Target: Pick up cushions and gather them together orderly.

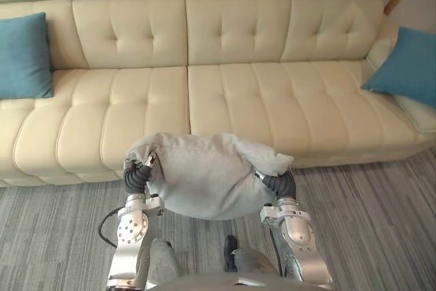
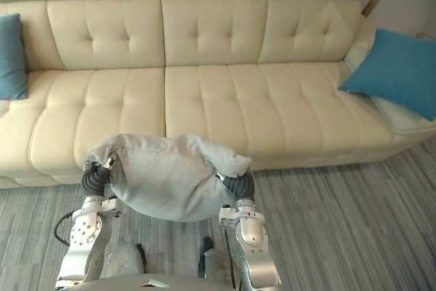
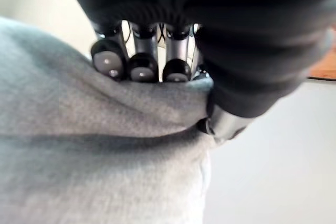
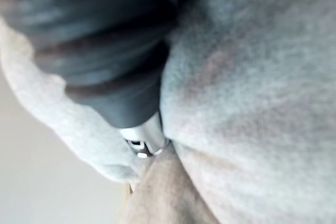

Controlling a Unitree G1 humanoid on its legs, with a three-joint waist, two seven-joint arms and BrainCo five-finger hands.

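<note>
The grey cushion [image 1: 204, 175] hangs in the lower centre of the head view, lifted clear of the floor just in front of the sofa's front edge. It is soft, plain pale-grey fabric. It is squashed into a rounded, sagging lump, with its upper edge crumpled and one corner poking out to the right. The left hand [image 1: 136, 177] is at the cushion's left end. In the left wrist view its dark-tipped fingers [image 3: 143, 66] press down into the cloth while the thumb closes in from below, so a fold is pinched between them. The right hand [image 1: 281, 185] is at the cushion's right end, its dark cover half buried in the fabric, and its fingers are closed on the cloth. Behind, the cream tufted sofa [image 1: 272, 93] spans the frame. The left blue cushion [image 1: 24, 56] leans against its backrest at the upper left. The right blue cushion [image 1: 407, 66] stands tilted at the upper right. Grey striped carpet [image 1: 381, 223] covers the bottom of the frame.
</note>
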